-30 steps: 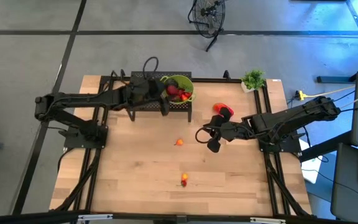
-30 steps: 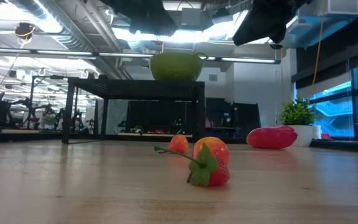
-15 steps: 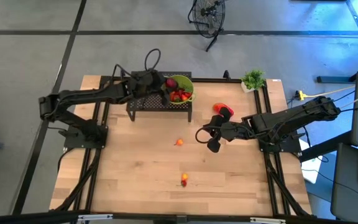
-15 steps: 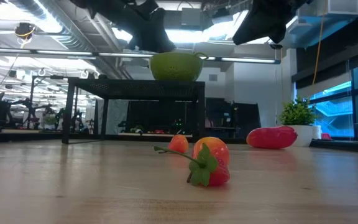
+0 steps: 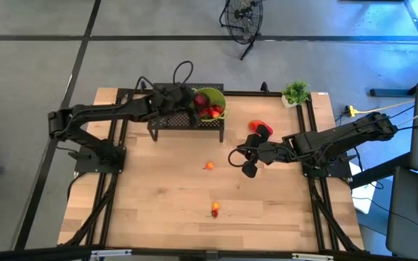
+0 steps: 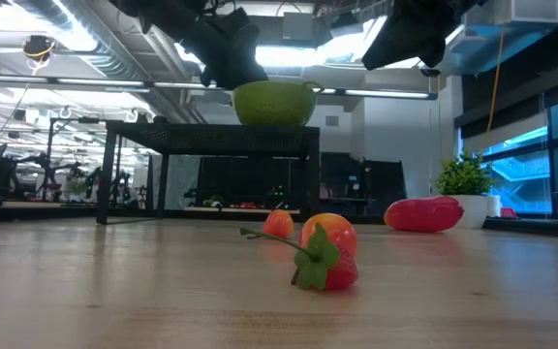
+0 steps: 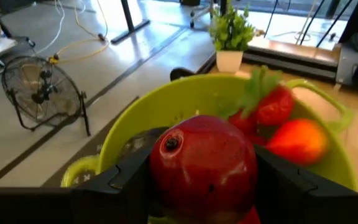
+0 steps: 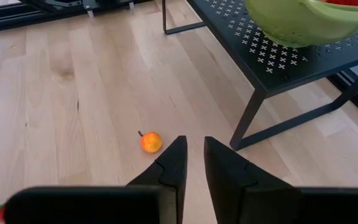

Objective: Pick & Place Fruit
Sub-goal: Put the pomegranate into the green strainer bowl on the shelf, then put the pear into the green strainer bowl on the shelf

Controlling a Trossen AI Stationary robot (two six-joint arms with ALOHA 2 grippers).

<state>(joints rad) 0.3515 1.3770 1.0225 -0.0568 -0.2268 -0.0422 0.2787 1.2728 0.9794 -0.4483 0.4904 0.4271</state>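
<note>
Gripping a round dark-red fruit (image 7: 202,167) between its 2 fingers, the left gripper (image 5: 189,101) is held at the 9 o'clock rim of the lime-green bowl (image 5: 216,95) on the black rack (image 5: 167,123). More fruit is seen inside the bowl. The right gripper (image 5: 241,160), jaws nearly shut on nothing, is parked over the table (image 5: 165,203); an orange fruit (image 5: 209,165) lies at its 9 o'clock, a strawberry (image 5: 214,209) at 7.

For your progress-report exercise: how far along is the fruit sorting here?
Done: red and orange fruit pieces already lie in the lime-green handled bowl on the black rack. In hand: the left end effector holds a round dark-red fruit over that bowl. Left: the small orange fruit, the strawberry and the glossy red oblong fruit remain on the table.
</note>
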